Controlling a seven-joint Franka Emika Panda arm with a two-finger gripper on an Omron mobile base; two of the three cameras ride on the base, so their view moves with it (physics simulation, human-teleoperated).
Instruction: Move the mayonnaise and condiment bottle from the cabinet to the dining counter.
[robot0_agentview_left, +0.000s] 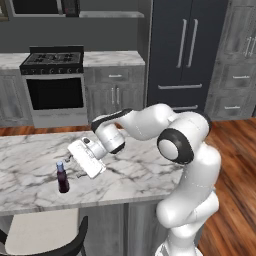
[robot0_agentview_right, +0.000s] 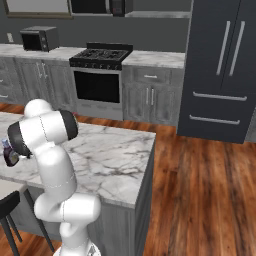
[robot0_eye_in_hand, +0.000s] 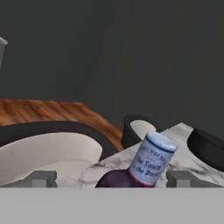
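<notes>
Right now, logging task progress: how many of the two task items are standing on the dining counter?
1. The condiment bottle stands upright near the dining counter's front edge, just beyond the open gripper's fingertips. No mayonnaise is seen; the arm may hide some counter.

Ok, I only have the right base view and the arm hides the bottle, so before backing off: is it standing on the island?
Observer: Yes, the left base view shows the condiment bottle upright on the dining counter.
Operator: Jaws open?
Observer: Wide open, with the bottle just beyond them in the hand view.
Operator: Near an edge?
Observer: Close to the near edge, above a stool.
</notes>
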